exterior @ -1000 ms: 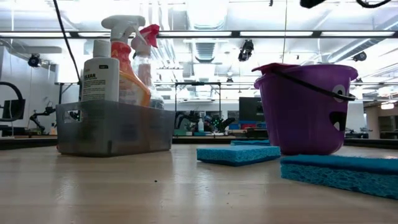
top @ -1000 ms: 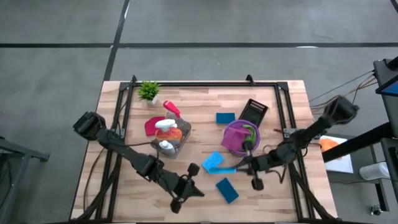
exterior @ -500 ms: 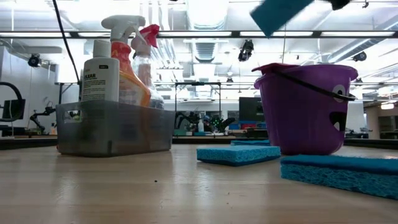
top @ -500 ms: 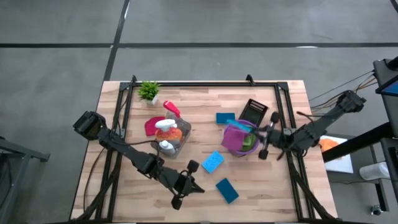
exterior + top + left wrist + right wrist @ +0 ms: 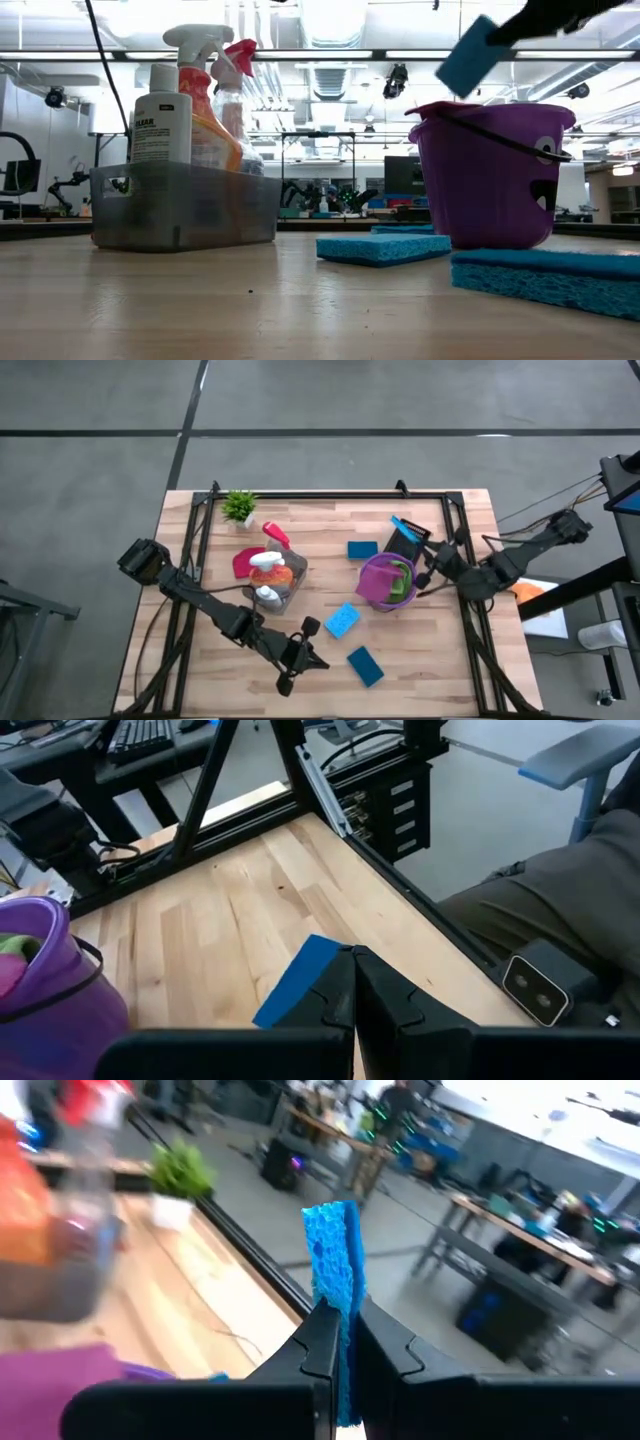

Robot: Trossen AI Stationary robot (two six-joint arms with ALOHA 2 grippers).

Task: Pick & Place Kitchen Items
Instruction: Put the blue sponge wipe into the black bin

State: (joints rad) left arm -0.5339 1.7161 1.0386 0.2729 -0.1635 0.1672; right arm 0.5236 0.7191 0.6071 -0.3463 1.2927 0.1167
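Pinching a thin blue rectangular sponge point(image 5: 332, 1270) edgewise in the right gripper point(image 5: 428, 572) beside the purple plastic bucket point(image 5: 383, 592), risking slipping free; left gripper point(image 5: 353, 988) idling, fingers closed on nothing.

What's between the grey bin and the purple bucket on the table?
In the high view, one blue sponge lies between the grey bin and purple bucket, toward the near side; otherwise bare wood.

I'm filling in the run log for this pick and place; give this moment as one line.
right gripper: shut on blue sponge, raised over black tray | left gripper: shut, idle at table's near edge | loose sponges on table: three
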